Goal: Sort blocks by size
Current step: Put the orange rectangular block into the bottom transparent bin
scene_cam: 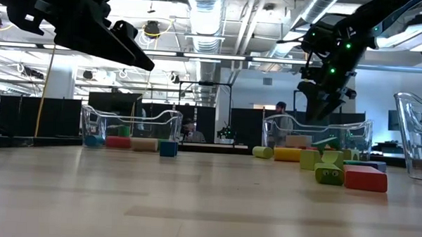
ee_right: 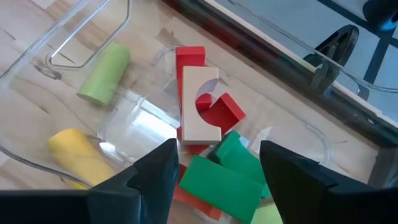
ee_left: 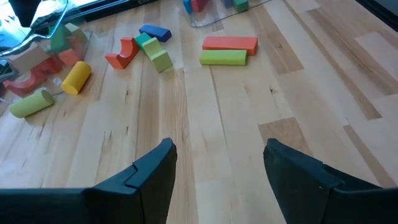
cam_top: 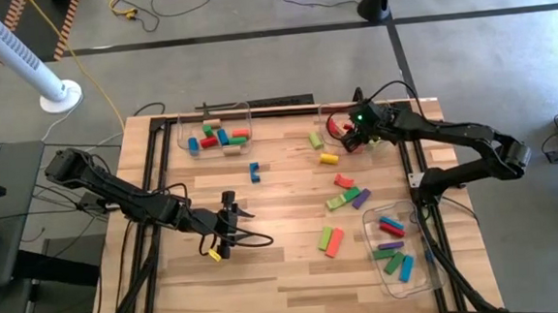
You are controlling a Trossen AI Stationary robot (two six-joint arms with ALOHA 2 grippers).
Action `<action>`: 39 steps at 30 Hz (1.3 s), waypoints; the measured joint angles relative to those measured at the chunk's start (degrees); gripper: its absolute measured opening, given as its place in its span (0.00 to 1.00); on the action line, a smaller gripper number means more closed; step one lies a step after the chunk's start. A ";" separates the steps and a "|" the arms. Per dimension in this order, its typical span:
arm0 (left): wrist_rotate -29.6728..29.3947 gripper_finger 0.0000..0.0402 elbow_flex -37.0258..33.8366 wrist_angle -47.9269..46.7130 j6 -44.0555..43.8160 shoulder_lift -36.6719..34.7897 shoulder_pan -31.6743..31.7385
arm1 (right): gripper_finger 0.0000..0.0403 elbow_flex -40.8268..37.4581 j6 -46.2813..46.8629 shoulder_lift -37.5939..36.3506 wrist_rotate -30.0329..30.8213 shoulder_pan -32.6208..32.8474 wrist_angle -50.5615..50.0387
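Observation:
Coloured wooden blocks lie loose on the table: a green bar [ee_left: 222,58] beside a red bar [ee_left: 229,43], a yellow cylinder [cam_top: 329,158], a blue block [cam_top: 255,171] and others. My left gripper [ee_left: 217,155] stands open above bare wood near the table's left middle. My right gripper [ee_right: 217,155] hangs open over the far right tray [cam_top: 327,113], where a tan arch block [ee_right: 200,106] lies on red blocks [ee_right: 227,113], with green blocks [ee_right: 217,180] beside them.
A clear tray [cam_top: 213,114] at the far left holds several blocks, and another clear tray [cam_top: 371,227] at the near right holds several longer bars. A green cylinder [ee_right: 104,73] lies just outside the far right tray. Bare wood lies along the near edge.

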 joint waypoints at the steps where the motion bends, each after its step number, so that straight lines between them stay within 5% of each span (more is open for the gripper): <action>1: 0.00 0.57 0.00 0.00 0.00 0.00 0.02 | 0.64 0.00 0.00 0.00 0.00 0.00 0.13; 12: 0.00 0.57 0.00 -0.20 -0.10 0.00 0.00 | 0.64 -0.04 -0.02 -0.67 0.02 0.79 0.61; 19: 0.00 0.57 0.00 -0.22 -0.04 0.00 0.00 | 0.64 -0.04 1.65 -4.05 -0.01 7.25 0.34; 30: -0.02 0.57 0.00 -1.18 -0.02 0.00 0.01 | 0.63 -0.04 11.25 -11.13 -0.19 32.37 0.39; 39: -0.09 0.57 0.00 -1.14 1.52 0.00 0.02 | 0.63 -0.04 16.74 -10.01 0.04 54.48 8.56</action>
